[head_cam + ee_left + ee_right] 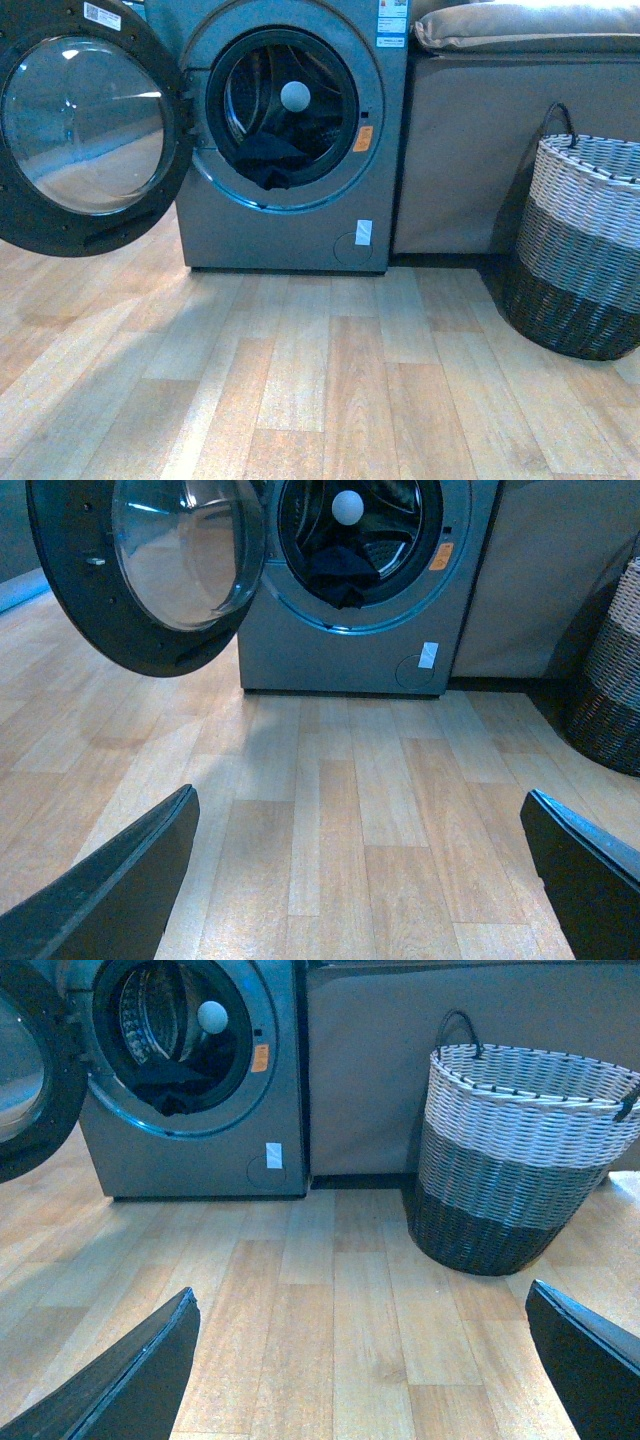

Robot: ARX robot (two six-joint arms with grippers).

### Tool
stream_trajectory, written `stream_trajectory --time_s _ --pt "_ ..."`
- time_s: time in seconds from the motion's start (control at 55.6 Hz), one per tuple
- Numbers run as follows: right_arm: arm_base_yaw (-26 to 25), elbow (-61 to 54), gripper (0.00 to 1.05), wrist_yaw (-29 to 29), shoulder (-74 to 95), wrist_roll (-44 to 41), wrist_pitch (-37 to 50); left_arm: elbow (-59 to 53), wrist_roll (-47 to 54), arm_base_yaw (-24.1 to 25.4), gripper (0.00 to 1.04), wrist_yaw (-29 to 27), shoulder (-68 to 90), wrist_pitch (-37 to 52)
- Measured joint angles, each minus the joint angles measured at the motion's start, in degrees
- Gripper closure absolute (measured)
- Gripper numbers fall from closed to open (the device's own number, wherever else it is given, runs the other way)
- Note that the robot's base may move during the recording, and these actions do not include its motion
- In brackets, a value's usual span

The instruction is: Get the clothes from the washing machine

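Note:
The grey washing machine (pixel 290 215) stands at the back with its round porthole door (pixel 85 125) swung wide open to the left. Dark clothes (pixel 268 160) lie limp in the bottom of the drum, under a white ball (pixel 295 96). The left wrist view shows the same clothes (pixel 340 572) and machine (pixel 345 660) far ahead. My left gripper (pixel 360 825) is open over bare floor, well short of the machine. My right gripper (pixel 362 1305) is open too, with the washing machine (pixel 200 1150) and clothes (pixel 172 1090) ahead. Neither arm shows in the front view.
A woven laundry basket (pixel 585 245) in white, grey and black bands stands on the right, also in the right wrist view (pixel 520 1150). A tan cabinet (pixel 470 150) with a cushion sits beside the machine. Wooden plank floor (pixel 300 380) stretches in front.

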Motion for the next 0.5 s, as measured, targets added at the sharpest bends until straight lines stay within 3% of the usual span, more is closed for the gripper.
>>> stream_trajectory --time_s 0.504 --pt "0.0 0.0 0.07 0.0 0.0 0.0 0.0 0.0 0.0 0.0 0.07 0.0 0.0 0.0"
